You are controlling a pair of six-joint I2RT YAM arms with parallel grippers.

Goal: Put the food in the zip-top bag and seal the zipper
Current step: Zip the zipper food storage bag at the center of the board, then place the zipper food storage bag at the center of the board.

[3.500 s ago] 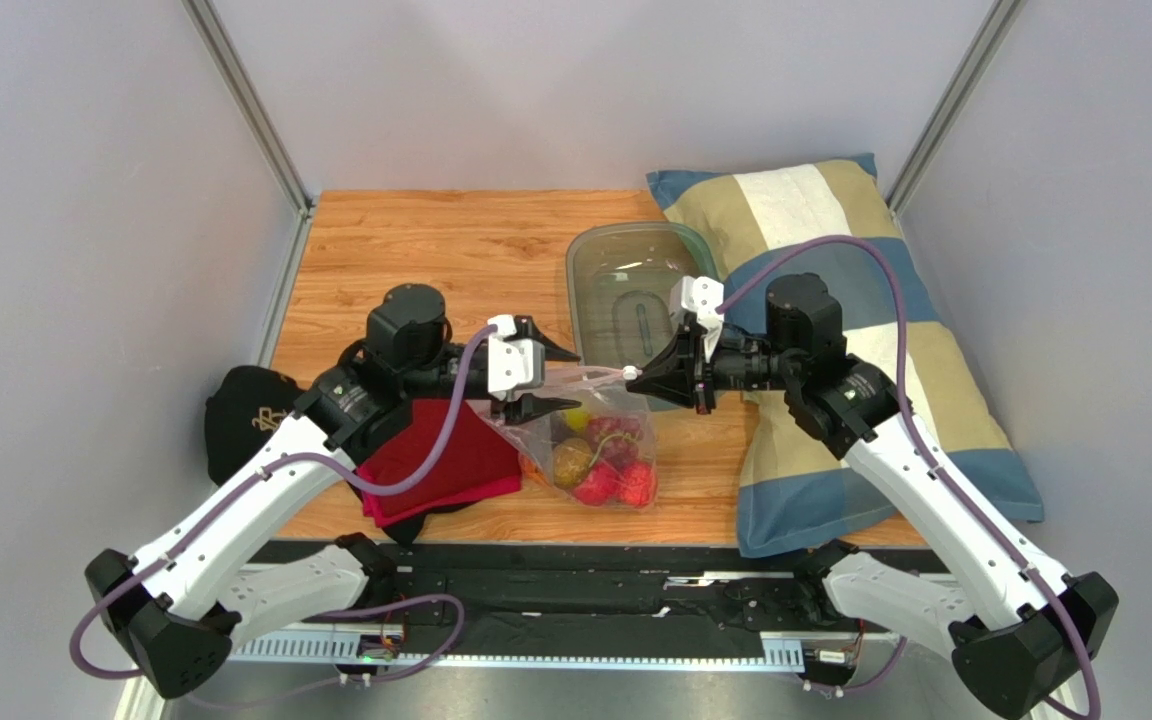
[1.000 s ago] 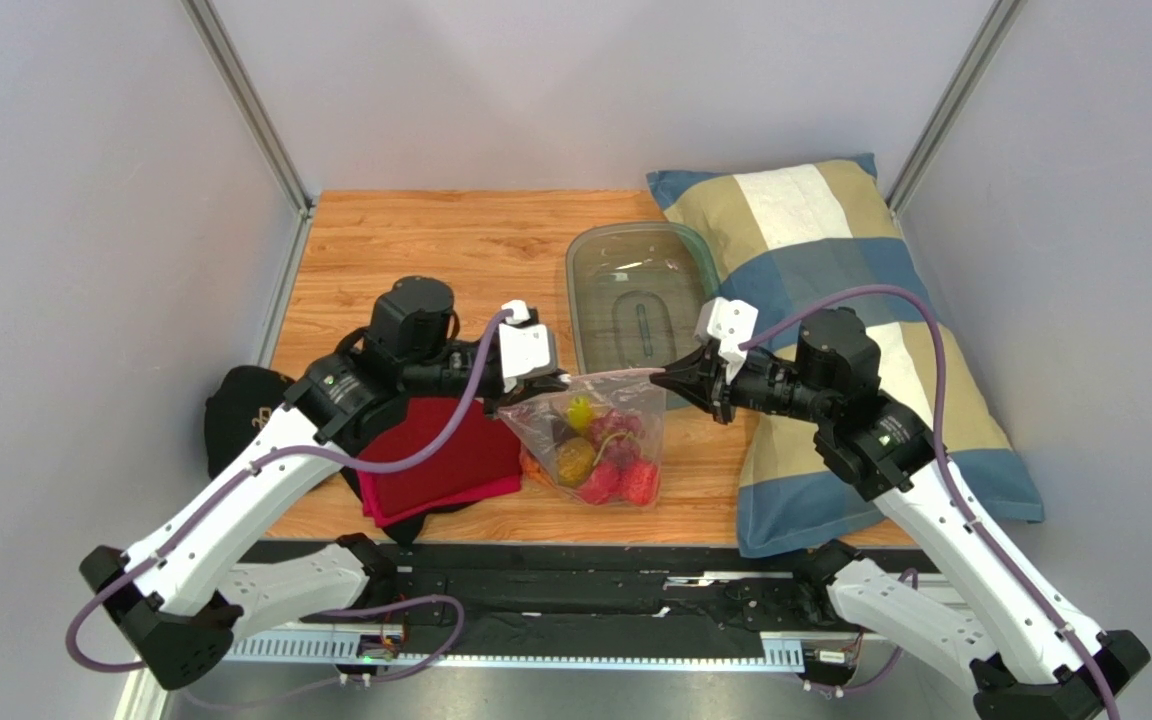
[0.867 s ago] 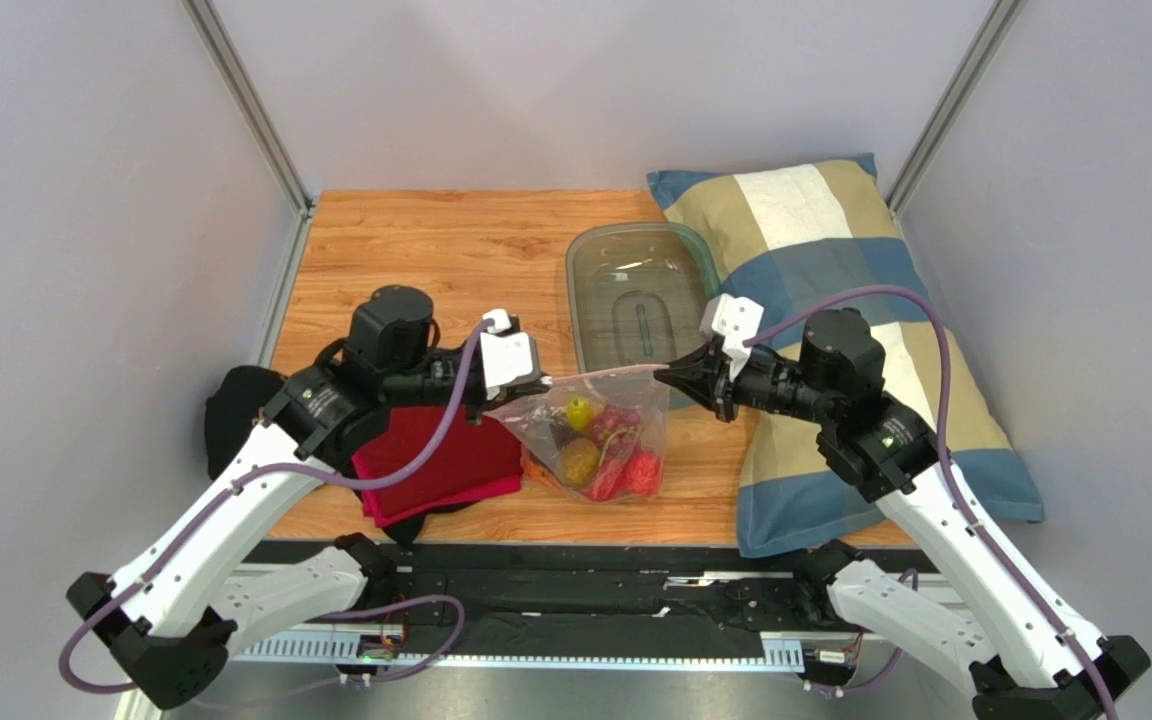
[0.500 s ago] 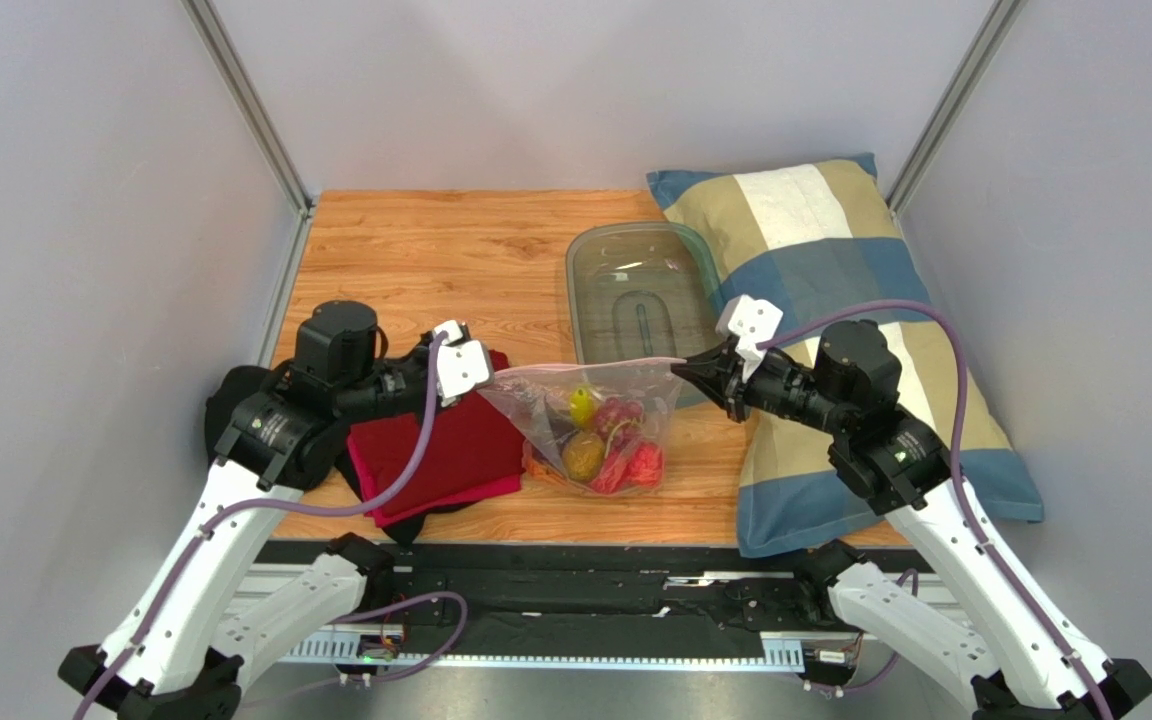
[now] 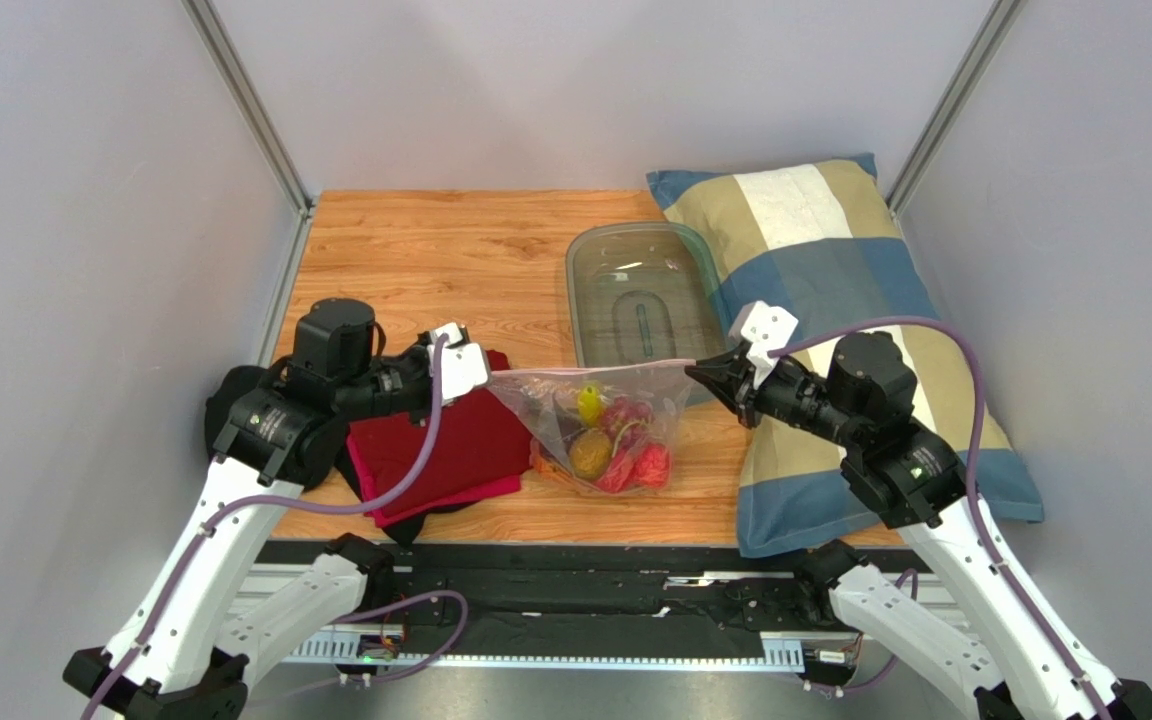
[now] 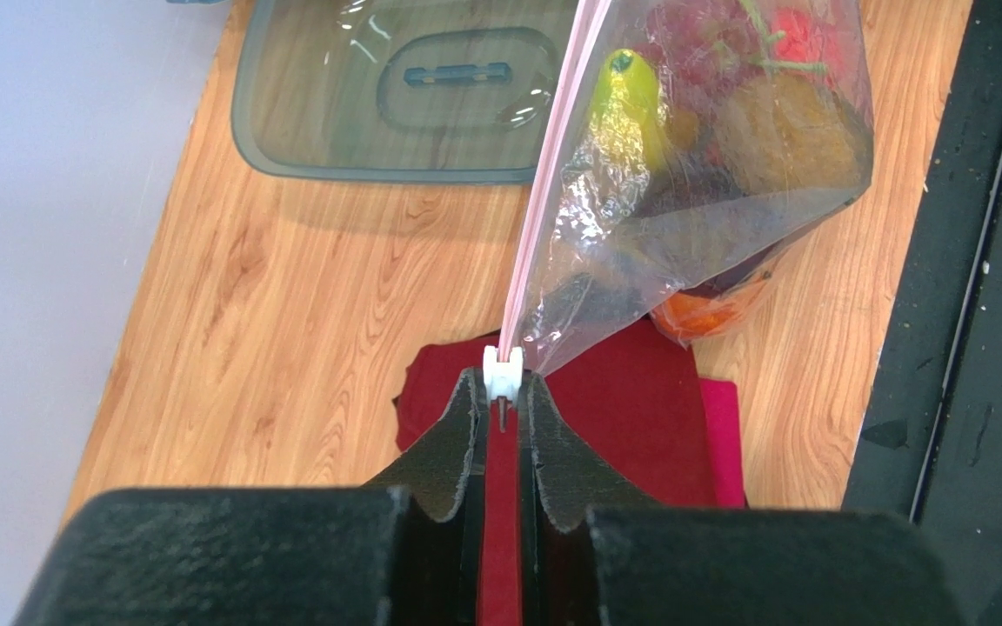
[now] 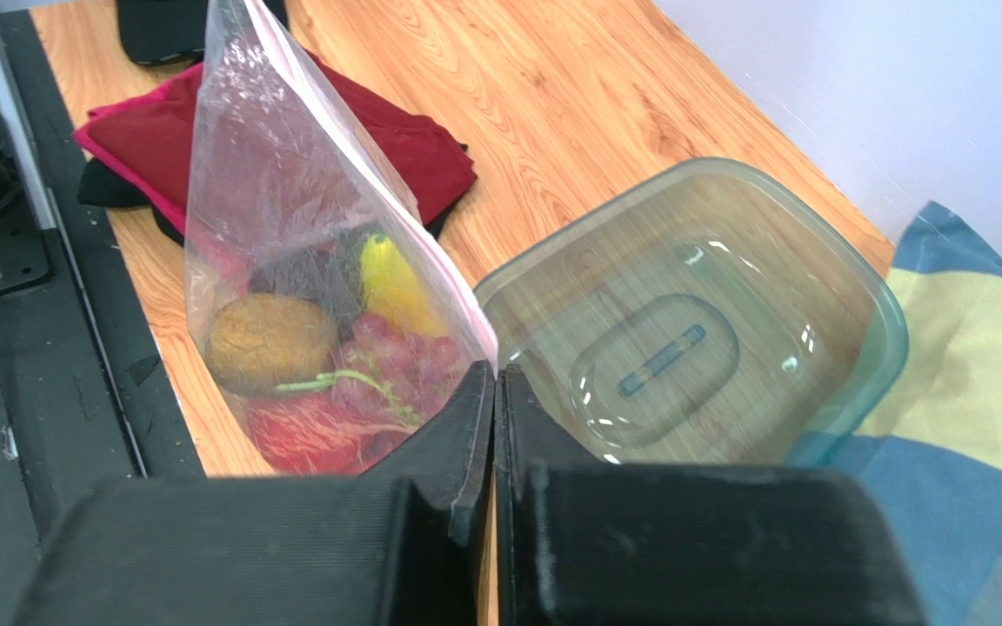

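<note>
Holding the crinkly clear bag's [image 7: 258, 170] pale-pink zipper strip [image 6: 536, 222] taut, left fingers [image 6: 448, 444] and right fingers [image 7: 461, 431] clamped on its ends, I am aiming for a straight seal.

Wooden bench [image 5: 417, 248]: clear rigid tub [image 5: 639, 285] at back centre, against a blue, cream and tan checked pillow [image 5: 838, 270] along the right side; folded red cloth [image 5: 440, 450] front left, overlapping a black cloth item [image 5: 237, 413] at the left edge.
</note>
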